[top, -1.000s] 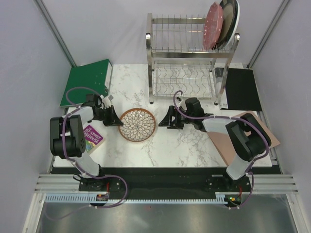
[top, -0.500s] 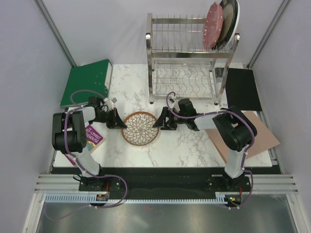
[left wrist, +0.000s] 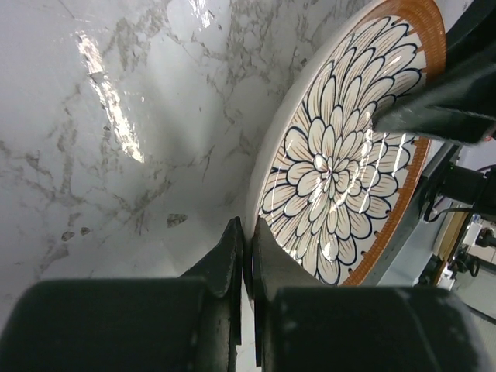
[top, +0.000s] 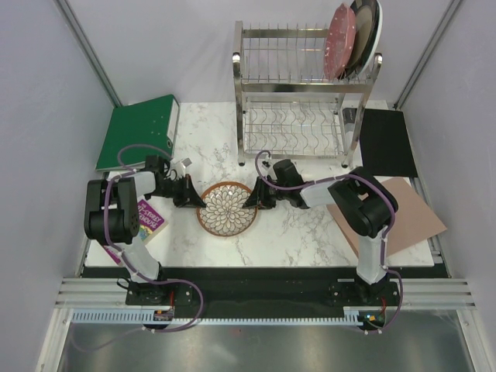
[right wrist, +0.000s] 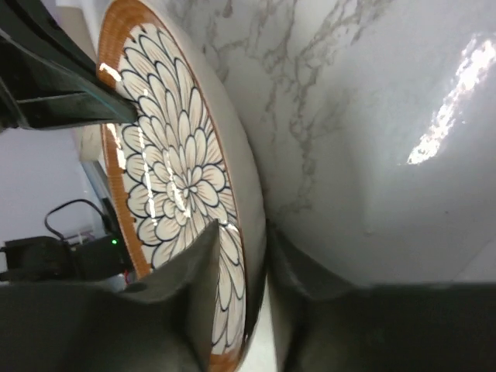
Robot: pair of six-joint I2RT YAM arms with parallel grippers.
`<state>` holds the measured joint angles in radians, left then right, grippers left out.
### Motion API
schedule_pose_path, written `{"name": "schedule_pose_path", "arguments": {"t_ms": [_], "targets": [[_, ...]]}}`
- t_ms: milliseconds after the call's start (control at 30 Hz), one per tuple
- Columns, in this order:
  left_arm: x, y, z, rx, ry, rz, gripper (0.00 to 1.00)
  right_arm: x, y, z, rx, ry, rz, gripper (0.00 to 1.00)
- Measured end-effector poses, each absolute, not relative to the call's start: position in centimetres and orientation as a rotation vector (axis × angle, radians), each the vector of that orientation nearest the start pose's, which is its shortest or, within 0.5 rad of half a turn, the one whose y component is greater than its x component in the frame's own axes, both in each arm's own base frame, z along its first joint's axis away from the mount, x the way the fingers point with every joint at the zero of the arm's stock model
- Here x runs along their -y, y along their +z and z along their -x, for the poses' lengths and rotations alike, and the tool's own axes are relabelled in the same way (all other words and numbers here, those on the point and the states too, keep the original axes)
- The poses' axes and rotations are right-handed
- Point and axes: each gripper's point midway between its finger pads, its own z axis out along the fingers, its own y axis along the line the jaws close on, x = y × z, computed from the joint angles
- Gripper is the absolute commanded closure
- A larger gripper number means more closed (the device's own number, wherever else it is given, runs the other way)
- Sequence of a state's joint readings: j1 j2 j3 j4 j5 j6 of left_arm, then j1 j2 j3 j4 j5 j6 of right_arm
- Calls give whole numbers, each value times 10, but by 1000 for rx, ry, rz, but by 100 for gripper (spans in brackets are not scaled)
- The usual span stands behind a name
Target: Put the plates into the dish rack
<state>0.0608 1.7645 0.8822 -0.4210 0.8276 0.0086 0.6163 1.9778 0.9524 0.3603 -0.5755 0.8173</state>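
From above, found the petal plate (top: 227, 207) on the white, grey-veined marble desk (top: 294, 232), in front of the dish rack (top: 294, 93) and between both arms. Spotted only there a pink plate (top: 339, 40) and a dark plate (top: 363, 31) upright at the right end of the shiny wire rack's top tier. Through the left wrist camera, saw the left pincer (left wrist: 246, 240) pressed together, tips against the plate's rim. Through the right wrist camera, saw the right pincer (right wrist: 246, 236) closing on the opposite rim, one finger over the glossy face, one beneath. Noted a brown border and cream petals outlined in dark ink, ringed around a small centre.
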Motion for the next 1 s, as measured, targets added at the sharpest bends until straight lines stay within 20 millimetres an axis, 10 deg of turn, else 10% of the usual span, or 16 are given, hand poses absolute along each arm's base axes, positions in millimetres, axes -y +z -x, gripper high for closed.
{"name": "schedule_pose_path", "arguments": {"t_ms": [67, 300, 467, 700, 1000], "targets": [[112, 24, -290, -2629, -1147, -88, 80, -352, 21, -293, -2527, 1308, 99, 100], [117, 39, -290, -2587, -1179, -102, 50, -335, 24, -288, -2561, 1183, 171, 100], [106, 79, -304, -2464, -1031, -190, 43, -302, 60, -281, -2580, 1073, 356, 100], [87, 153, -340, -2218, -781, -283, 39, -268, 201, -312, -2311, 955, 737, 100], [84, 156, -350, -2198, -758, -247, 40, -226, 396, -276, -1733, 630, 880, 100]]}}
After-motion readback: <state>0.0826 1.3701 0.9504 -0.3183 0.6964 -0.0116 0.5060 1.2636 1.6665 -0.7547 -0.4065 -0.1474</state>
